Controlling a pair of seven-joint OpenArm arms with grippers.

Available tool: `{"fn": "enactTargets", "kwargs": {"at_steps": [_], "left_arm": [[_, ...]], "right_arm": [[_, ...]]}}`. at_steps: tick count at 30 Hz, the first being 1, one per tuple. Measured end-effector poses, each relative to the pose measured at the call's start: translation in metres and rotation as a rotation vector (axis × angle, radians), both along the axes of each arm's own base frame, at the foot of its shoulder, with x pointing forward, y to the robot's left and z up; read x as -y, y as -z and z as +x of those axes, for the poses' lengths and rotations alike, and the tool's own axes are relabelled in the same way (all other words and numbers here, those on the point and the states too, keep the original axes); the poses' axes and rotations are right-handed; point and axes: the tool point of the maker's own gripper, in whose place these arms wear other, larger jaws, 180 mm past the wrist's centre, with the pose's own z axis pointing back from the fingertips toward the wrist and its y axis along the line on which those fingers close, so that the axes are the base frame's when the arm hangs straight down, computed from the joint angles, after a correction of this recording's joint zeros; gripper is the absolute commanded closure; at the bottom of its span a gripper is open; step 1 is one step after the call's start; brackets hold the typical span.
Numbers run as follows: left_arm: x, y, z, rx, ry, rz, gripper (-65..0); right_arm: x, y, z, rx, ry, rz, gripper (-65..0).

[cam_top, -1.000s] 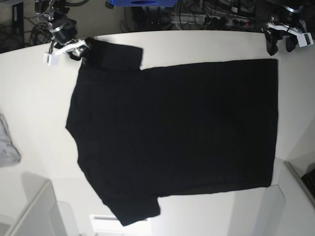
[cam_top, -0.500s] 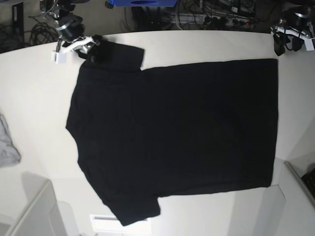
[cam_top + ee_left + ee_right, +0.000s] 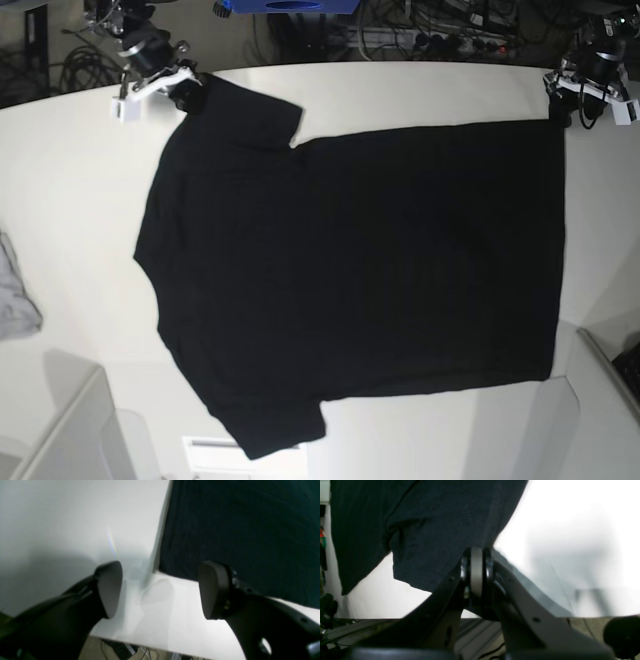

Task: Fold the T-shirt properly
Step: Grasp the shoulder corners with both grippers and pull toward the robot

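The black T-shirt (image 3: 360, 280) lies spread flat on the white table (image 3: 420, 95), collar toward the left and hem toward the right, no print showing. At the far left, my right gripper (image 3: 188, 94) is shut on the outer edge of the far sleeve (image 3: 432, 530); its jaws (image 3: 476, 572) are pressed together with the cloth's edge pinched there. At the far right, my left gripper (image 3: 570, 108) hangs open above the table by the hem's far corner. In the left wrist view that corner (image 3: 165, 567) lies just ahead of the open gripper (image 3: 160, 590).
A small grey cloth (image 3: 15, 290) lies at the table's left edge. White bins stand at the near left (image 3: 70, 430) and near right (image 3: 610, 380). Cables and a blue object (image 3: 290, 6) lie beyond the far edge.
My right gripper has shut on the far sleeve. My left gripper has come down toward the hem's far corner, still open.
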Motion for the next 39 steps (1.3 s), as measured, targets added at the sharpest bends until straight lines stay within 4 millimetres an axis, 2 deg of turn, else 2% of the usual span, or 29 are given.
{"fn": "enactTargets", "kwargs": {"at_steps": [7, 10, 17, 25, 26, 28, 33, 34, 39], "left_arm": [[-0.001, 0.020, 0.001, -0.020, -0.044, -0.058, -44.8], [-0.002, 0.021, 0.005, -0.007, -0.049, -0.064, -44.8], [0.022, 0.024, 0.024, 0.020, 0.015, -0.100, -44.6], [0.025, 0.028, 0.033, 0.024, -0.024, -0.114, -44.1], [0.026, 0.027, 0.035, 0.025, -0.023, -0.114, -42.3], [0.025, 0.030, 0.037, 0.023, -0.034, -0.124, -33.7], [0.023, 0.039, 0.040, 0.027, -0.061, -0.152, -2.5], [0.024, 0.039, 0.039, 0.022, -0.058, -0.155, 0.0], [0.025, 0.039, 0.038, 0.019, -0.054, -0.154, 0.0]], "right_arm": [[0.001, 0.001, 0.000, 0.000, 0.004, 0.002, 0.0], [0.001, 0.001, 0.000, 0.002, 0.006, 0.002, 0.0], [0.000, 0.000, 0.001, 0.003, 0.007, 0.004, 0.0], [0.001, 0.000, 0.001, 0.004, 0.007, 0.003, 0.0], [0.001, 0.000, 0.001, 0.005, 0.007, 0.003, 0.0], [0.001, 0.000, 0.001, 0.005, 0.008, 0.003, 0.0], [0.001, 0.000, 0.001, 0.004, 0.006, 0.001, 0.0], [0.001, 0.000, 0.001, 0.004, 0.006, 0.001, 0.0], [0.001, -0.002, 0.002, 0.008, 0.001, -0.005, 0.0]]}}
